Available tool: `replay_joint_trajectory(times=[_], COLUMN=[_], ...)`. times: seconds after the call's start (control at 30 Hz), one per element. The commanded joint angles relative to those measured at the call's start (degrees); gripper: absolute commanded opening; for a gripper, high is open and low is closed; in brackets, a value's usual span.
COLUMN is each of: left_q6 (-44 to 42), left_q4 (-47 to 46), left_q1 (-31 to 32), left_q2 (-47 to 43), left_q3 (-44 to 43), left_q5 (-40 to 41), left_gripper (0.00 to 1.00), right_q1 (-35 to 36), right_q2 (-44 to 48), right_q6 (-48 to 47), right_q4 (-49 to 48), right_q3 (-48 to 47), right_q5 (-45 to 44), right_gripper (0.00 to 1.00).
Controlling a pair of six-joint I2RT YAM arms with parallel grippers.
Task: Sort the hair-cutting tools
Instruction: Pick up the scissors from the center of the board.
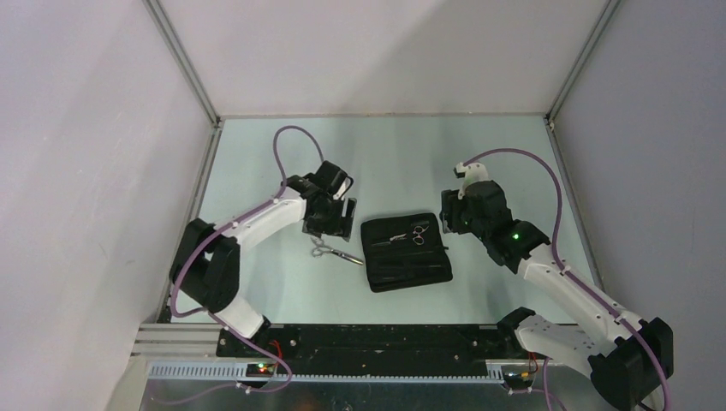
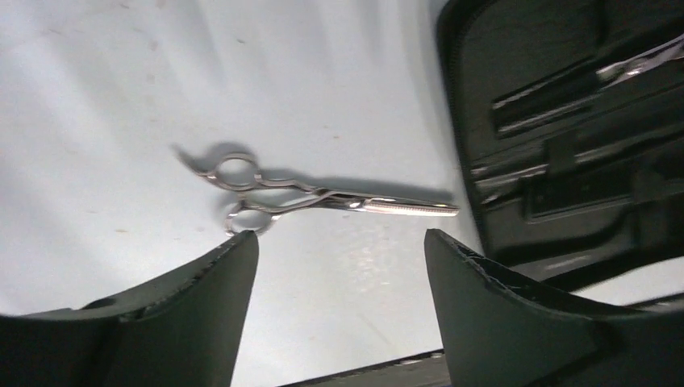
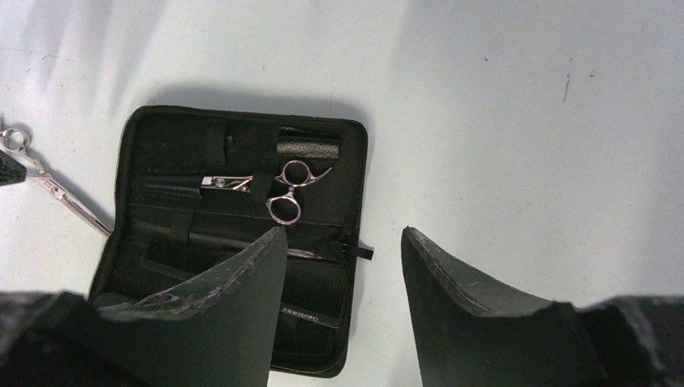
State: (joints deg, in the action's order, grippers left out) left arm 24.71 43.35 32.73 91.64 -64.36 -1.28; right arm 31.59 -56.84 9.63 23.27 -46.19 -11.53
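One pair of silver scissors (image 1: 336, 252) lies loose on the table left of the open black zip case (image 1: 373, 282). In the left wrist view these scissors (image 2: 323, 197) lie just beyond my open, empty left gripper (image 2: 340, 235), blades pointing toward the case (image 2: 461, 121). A second pair of scissors (image 3: 286, 193) is strapped inside the case (image 3: 359, 169). A black flat comb (image 3: 319, 302) sits in its lower pocket. I cannot make out the handled comb. My right gripper (image 3: 344, 231) is open and empty, above the case's right edge.
The left gripper (image 1: 334, 229) hovers at the case's left side and the right gripper (image 1: 447, 221) at its right side. Enclosure walls and metal frame rails border the table. A black base rail (image 1: 368, 338) runs along the near edge.
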Motion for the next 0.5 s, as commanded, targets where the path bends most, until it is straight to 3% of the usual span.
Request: replay_joint_trajectory(times=[0.0, 0.3, 0.47], left_q6=[-17.49, -37.14, -43.40], left_q4=[5.12, 1.02, -1.75], left_q1=[0.70, 4.04, 5.40], left_q2=[0.79, 4.34, 5.77], left_q3=[-1.31, 1.47, 1.58], left_q5=[9.32, 16.66, 13.60], left_gripper=[0.83, 0.84, 0.81], right_q1=[0.66, 1.70, 2.09], right_q2=[0.27, 0.73, 0.08], right_q6=[-0.24, -1.07, -1.19], right_q4=[-1.79, -2.73, -2.83], right_q3=[0.03, 0.71, 0.76], right_q5=[0.23, 0.20, 0.29], right_gripper=[0.59, 0.59, 0.59])
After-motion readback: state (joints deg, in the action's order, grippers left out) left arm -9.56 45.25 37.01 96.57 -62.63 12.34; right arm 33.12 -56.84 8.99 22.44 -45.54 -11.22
